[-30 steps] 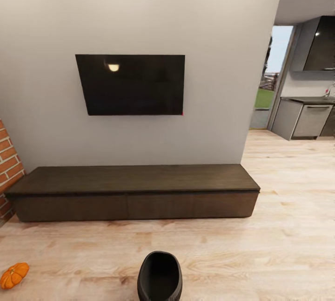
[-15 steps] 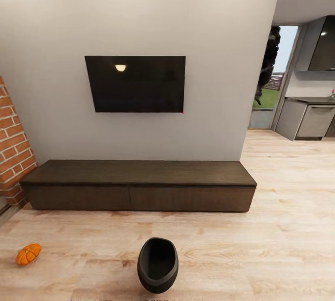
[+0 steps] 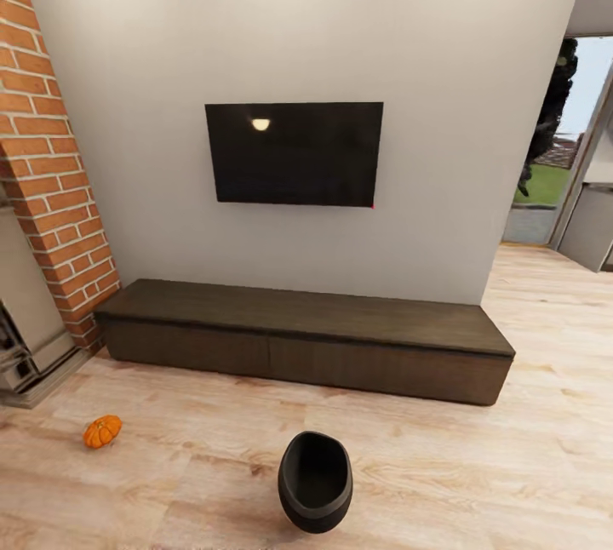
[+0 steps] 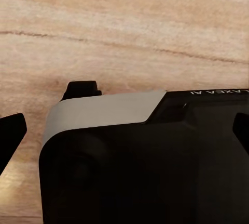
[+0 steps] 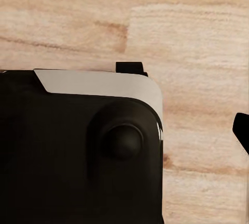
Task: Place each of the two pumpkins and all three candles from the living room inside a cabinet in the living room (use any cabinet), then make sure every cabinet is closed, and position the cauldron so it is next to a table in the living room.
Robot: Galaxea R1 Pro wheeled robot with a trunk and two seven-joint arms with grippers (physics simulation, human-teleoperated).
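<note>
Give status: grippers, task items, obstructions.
Grippers: state unreadable from the wrist views. One small orange ribbed pumpkin lies on the wood floor, left of the black cauldron. Long dark brown cabinet closed. Nothing blocking the cabinet front.

Head toward cabinet [image 3: 306, 341]; wrists floorward.

1. The matte black moulded robot body panel [image 4: 155, 172] carries a pale grey bevelled plate — with white lettering reading "AXEA AI", upside down, at its edge.
2. The black glossy rounded-corner robot housing [image 5: 78, 156] has a light grey slanted strip on top and one round black knob — domed, smooth.
</note>
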